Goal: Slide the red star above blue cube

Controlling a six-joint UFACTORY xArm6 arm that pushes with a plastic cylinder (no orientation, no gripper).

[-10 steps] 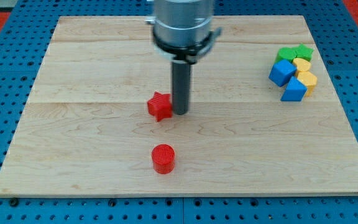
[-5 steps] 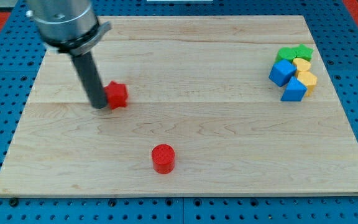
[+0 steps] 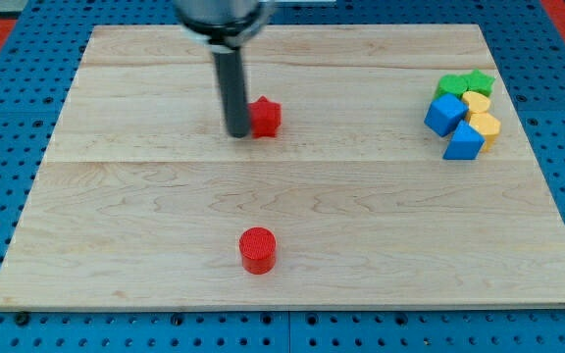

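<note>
camera view shows the wooden board point(image 3: 116, 216) on a blue pegboard. going left to right: my tip point(image 3: 236, 131), a bare rod holding nothing, touches the red star point(image 3: 265, 117) on the star's left. a red cylinder point(image 3: 257, 249) sits nearer the view's bottom. well apart, at the right edge, the blue cube point(image 3: 446, 114) sits clustered with green, yellow and blue blocks.

My tip point(image 3: 237, 132) touches the left side of the red star point(image 3: 265, 117), far-centre on the board point(image 3: 116, 216). The red cylinder point(image 3: 257, 249) lies near-centre. The blue cube point(image 3: 445, 114) sits far right (among clustered blocks).
</note>
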